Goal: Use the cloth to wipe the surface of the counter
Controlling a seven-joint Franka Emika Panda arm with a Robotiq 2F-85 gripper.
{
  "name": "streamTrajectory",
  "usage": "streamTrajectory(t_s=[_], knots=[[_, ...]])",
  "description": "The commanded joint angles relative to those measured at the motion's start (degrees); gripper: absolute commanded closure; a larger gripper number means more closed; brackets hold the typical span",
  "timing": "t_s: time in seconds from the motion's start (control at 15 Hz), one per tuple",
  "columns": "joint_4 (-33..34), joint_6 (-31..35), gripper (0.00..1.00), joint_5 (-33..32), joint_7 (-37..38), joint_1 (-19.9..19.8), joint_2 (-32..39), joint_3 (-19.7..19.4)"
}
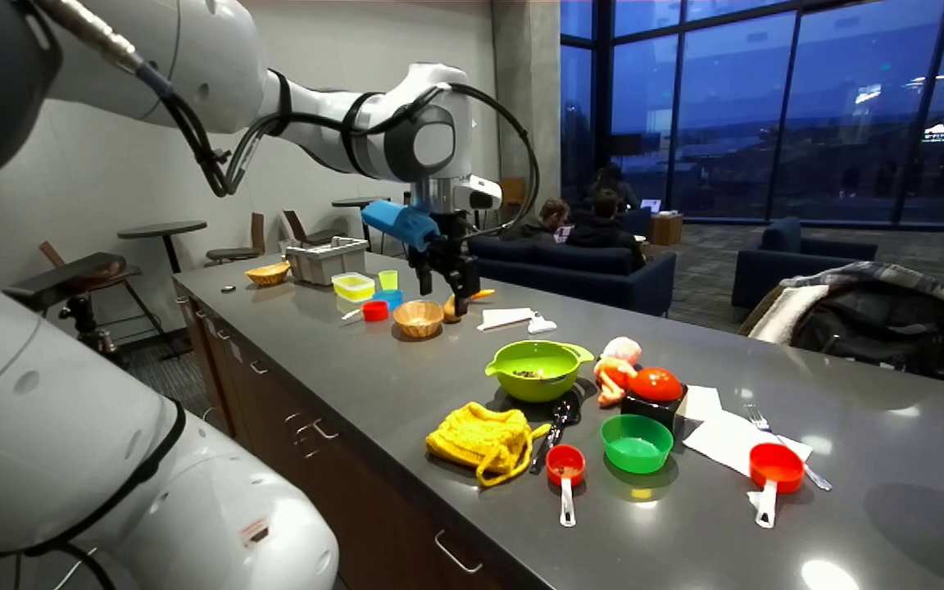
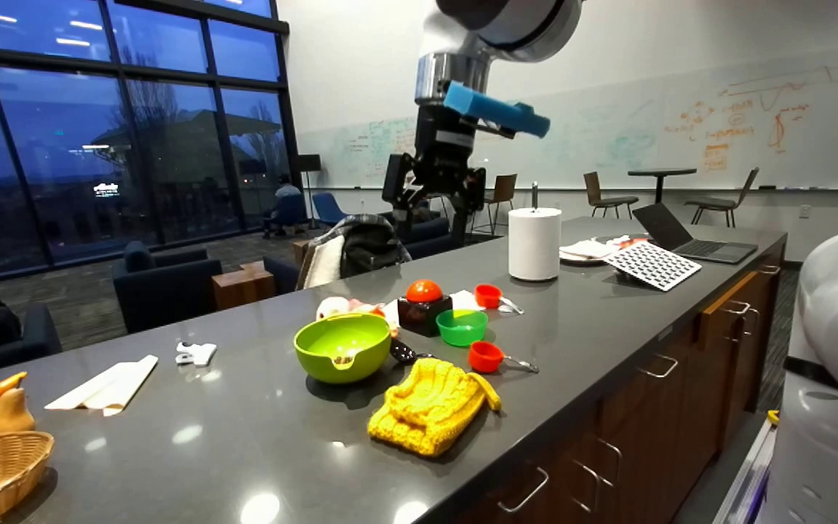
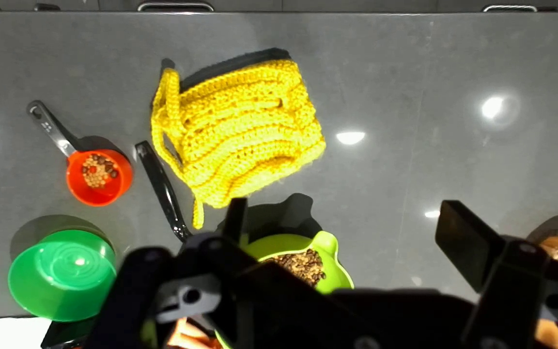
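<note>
Yellow knitted cloth (image 1: pixel 482 438) is lying on the grey bench (image 1: pixel 349 365), left of a red measuring cup (image 1: pixel 575 477) in an exterior view; above the bench, the hand (image 2: pixel 431 222) is holding its jaws wide apart.

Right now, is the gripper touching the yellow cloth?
Apart. In an exterior view, the gripper hangs in the air, with a clear gap down to the yellow cloth on the counter.
</note>
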Motion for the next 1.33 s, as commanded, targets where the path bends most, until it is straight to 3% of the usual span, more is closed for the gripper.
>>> streamTrajectory(t_s=[0.0,0.2,0.8,1.27], knots=[[-3.04,4.27,0.00,-2.11,1.19,-1.53,0.97,0.91],[-5.37,7.21,0.00,-1.92,1.83,-1.96,1.65,0.39],[-4.71,6.43,0.00,-1.62,1.00,-1.65,2.51,-0.06],[-4.78,7.83,0.00,-0.16,0.03,-0.59,9.09,0.01]])
